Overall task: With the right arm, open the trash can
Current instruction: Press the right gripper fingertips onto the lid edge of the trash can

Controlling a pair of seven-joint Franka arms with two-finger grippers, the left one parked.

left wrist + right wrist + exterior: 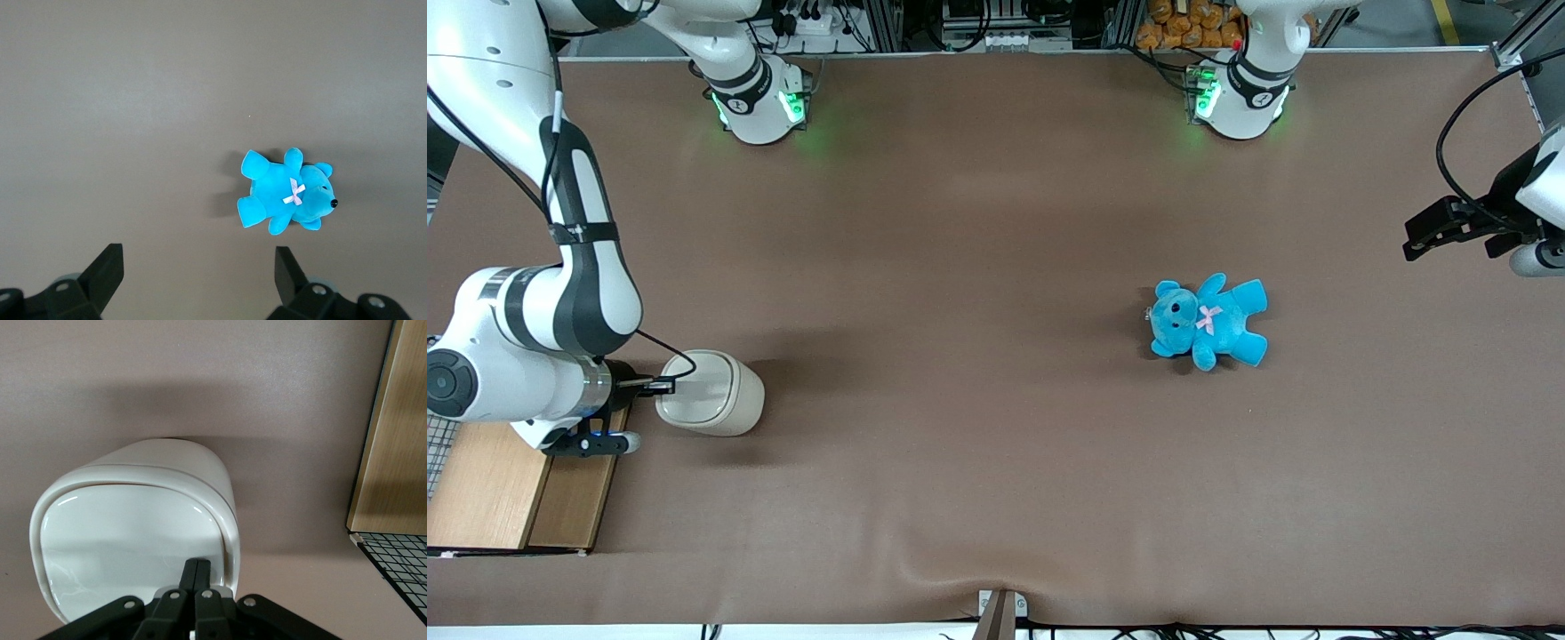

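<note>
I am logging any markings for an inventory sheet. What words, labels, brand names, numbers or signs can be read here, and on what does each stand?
None can be read.
The trash can, with the closed gripper at its lid: plain, no label visible.
The blue teddy: only a pink bow, no tag text.
The wooden box: no print visible.
The arm bases: small dark marks beside the green lights, too small to read.

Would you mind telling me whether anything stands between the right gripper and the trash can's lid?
Nothing visible does. The gripper, fingers shut together, is already at the rim of the trash can lid. The blue teddy lies well off toward the parked arm's end.
</note>
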